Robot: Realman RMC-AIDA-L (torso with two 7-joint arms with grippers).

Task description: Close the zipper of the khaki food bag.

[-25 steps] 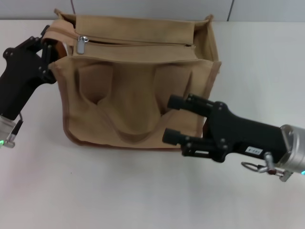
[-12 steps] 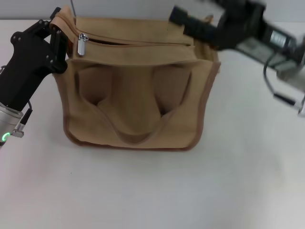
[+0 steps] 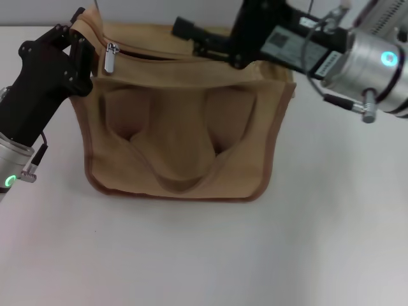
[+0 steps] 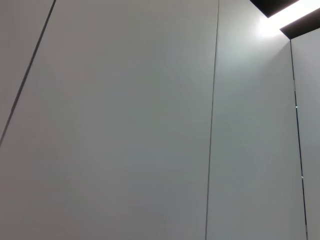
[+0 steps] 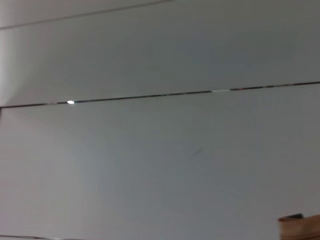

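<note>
The khaki food bag (image 3: 182,127) stands on the white table with its front pockets and handle strap facing me. The zipper (image 3: 185,58) runs across its top panel, and the silver pull tab (image 3: 111,58) hangs at its left end. My left gripper (image 3: 75,58) is at the bag's top left corner, shut on the side loop. My right gripper (image 3: 190,39) hovers open over the top panel, fingers pointing left, to the right of the pull tab and apart from it. The wrist views show only wall panels, apart from a tan corner (image 5: 300,227) in the right one.
The white table (image 3: 204,255) lies bare in front of the bag and to its right. A grey wall stands just behind the bag. The right arm's silver wrist (image 3: 376,64) reaches in from the upper right.
My right gripper has swung up from in front of the bag to above its top panel and moved left along it. My left gripper has stayed at the bag's corner.
</note>
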